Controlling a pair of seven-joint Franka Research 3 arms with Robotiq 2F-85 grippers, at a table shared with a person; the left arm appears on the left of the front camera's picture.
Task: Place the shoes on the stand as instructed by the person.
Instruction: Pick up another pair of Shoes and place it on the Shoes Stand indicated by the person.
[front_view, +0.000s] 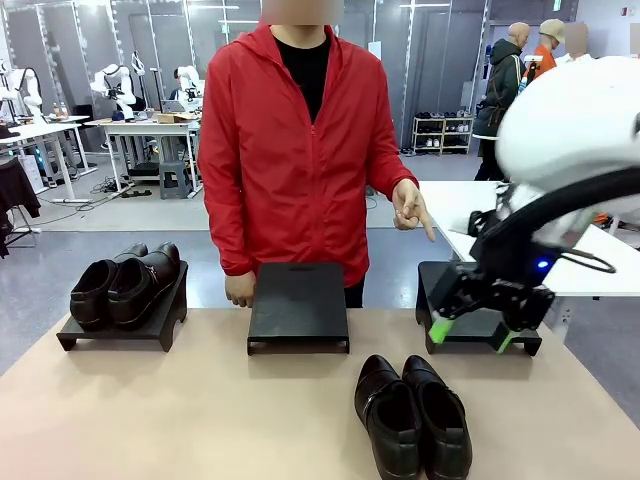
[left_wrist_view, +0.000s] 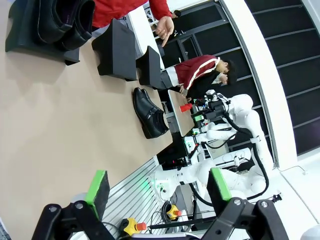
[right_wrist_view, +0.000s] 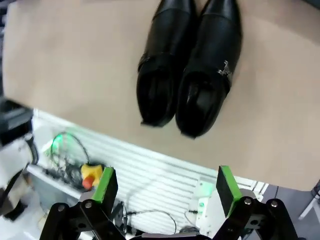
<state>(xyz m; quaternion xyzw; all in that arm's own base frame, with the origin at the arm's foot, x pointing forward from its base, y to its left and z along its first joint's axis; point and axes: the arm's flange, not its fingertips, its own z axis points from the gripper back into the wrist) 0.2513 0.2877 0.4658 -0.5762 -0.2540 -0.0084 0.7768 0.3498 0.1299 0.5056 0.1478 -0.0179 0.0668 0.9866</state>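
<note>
A tan table (front_view: 200, 420) is seen, with a person (front_view: 290, 150) in a red jacket stood at its far side. Three black stands are set in a row along the far part of the table: a left stand (front_view: 150, 325), a middle stand (front_view: 298, 300) and a right stand (front_view: 436, 278). The left stand is occupied by one pair of black shoes (front_view: 125, 285), placed side by side. A second pair (front_view: 412, 415) is laid on the table near its front edge, the two shoes touching and their toes turned toward the person. The right gripper (front_view: 472, 334) is held in front of the right stand, jaws spread wide with nothing between them. The left gripper (left_wrist_view: 157, 189) is likewise spread wide and empty, well apart from the shoes. The person's raised hand (front_view: 410, 208) is held above the right stand, index finger pointed down. The other hand (front_view: 240, 290) is kept just beside the middle stand.
</note>
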